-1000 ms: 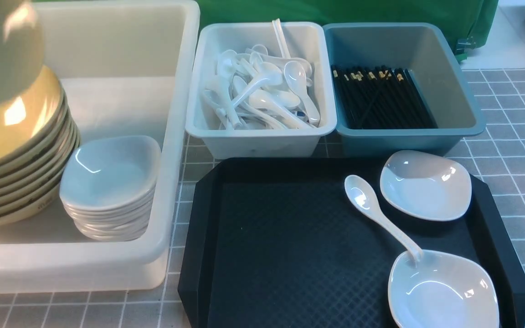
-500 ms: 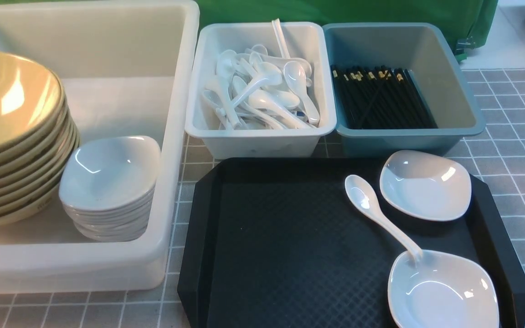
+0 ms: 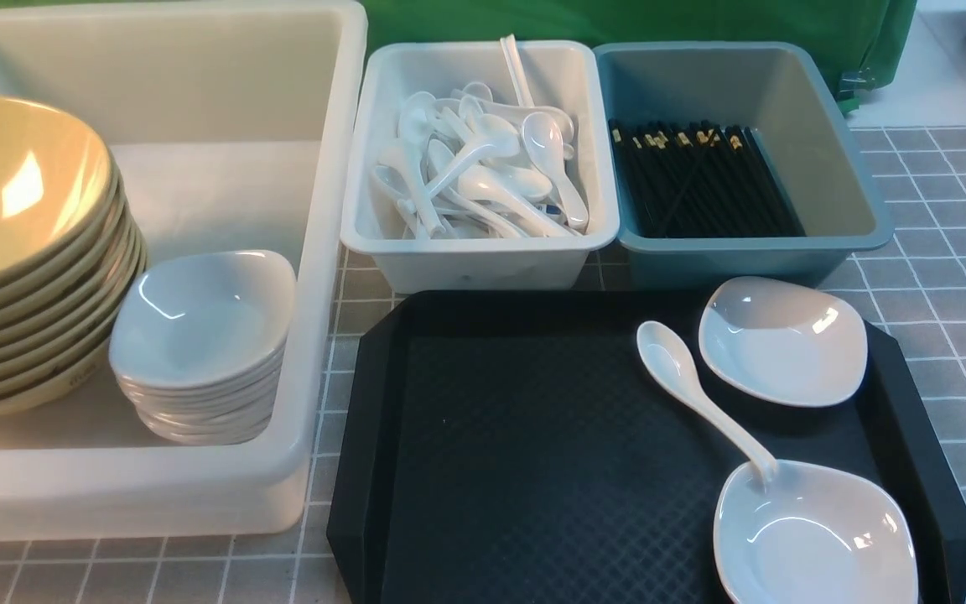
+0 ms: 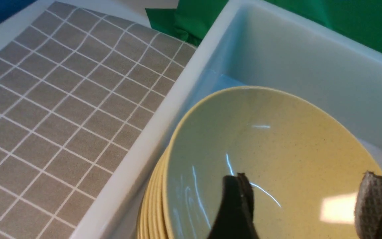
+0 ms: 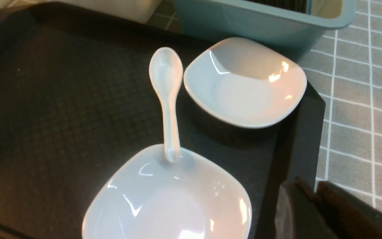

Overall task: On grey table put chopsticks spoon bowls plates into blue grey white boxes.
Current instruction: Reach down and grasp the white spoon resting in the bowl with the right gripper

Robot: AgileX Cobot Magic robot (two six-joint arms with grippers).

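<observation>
Front camera faces forward over everything; close wrist cameras share its bowls (image 3: pixel 18 201) (left) and black tray (image 3: pixel 516 453) (right).

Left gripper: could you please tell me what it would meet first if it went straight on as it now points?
Probably the inside of the top bowl; the open left gripper points into it, though depth is unclear.

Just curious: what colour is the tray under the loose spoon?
The tray is black, diamond-textured; front view shows it best.

Grey gridded table (image 3: pixel 953 210), big white tub (image 3: pixel 328 210) at left, small white bin (image 3: pixel 483 264), blue-grey bin (image 3: pixel 726 260), black tray (image 3: pixel 516 436) nearest
</observation>
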